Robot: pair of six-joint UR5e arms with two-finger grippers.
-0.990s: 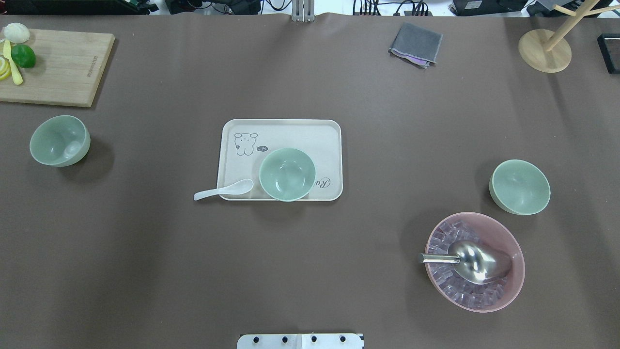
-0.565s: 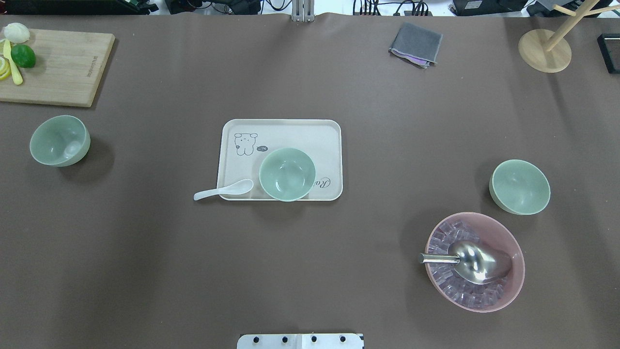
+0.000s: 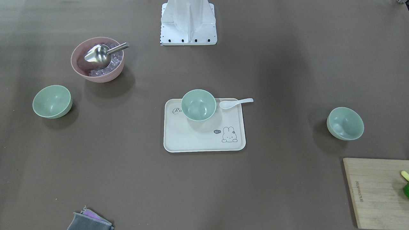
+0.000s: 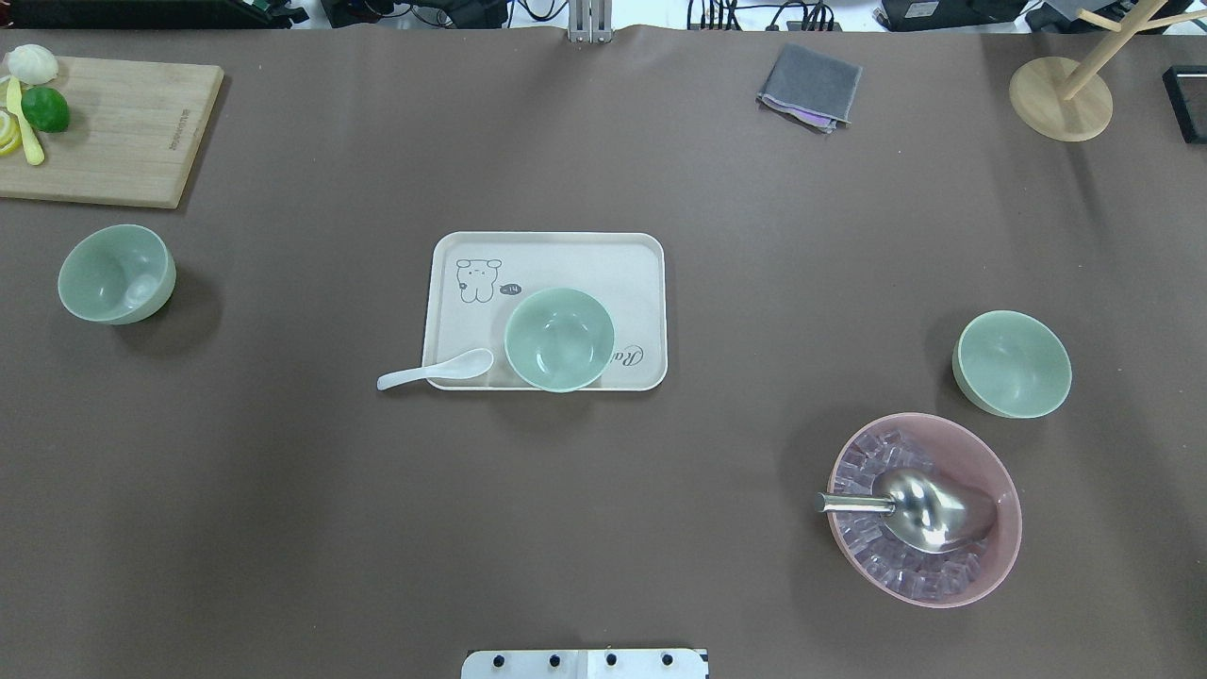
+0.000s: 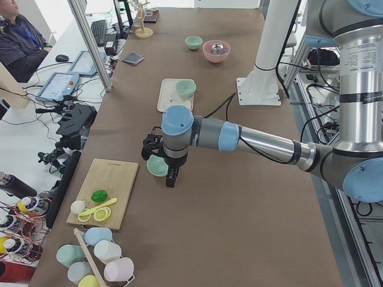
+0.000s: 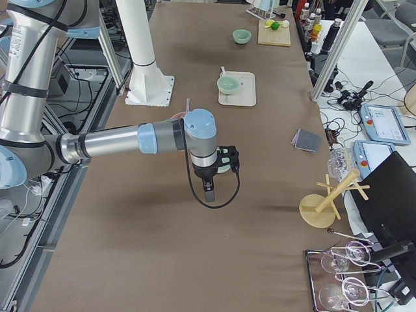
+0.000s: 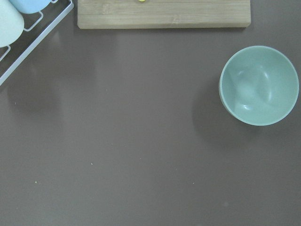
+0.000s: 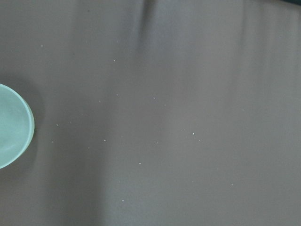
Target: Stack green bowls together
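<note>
Three pale green bowls stand apart. One green bowl (image 4: 558, 339) sits on the cream tray (image 4: 566, 256) in the middle. A second green bowl (image 4: 116, 273) is at the far left, seen in the left wrist view (image 7: 258, 85). A third green bowl (image 4: 1012, 364) is at the right, at the edge of the right wrist view (image 8: 11, 126). My left gripper (image 5: 170, 181) hangs to the left of the left bowl (image 5: 157, 166). My right gripper (image 6: 209, 193) hangs by the right bowl (image 6: 225, 168). Both show only in side views, so I cannot tell if they are open or shut.
A pink bowl (image 4: 924, 509) with ice and a metal scoop stands near the right bowl. A white spoon (image 4: 436, 370) lies against the tray. A cutting board (image 4: 113, 132) with fruit, a grey cloth (image 4: 809, 87) and a wooden stand (image 4: 1061, 99) line the far edge.
</note>
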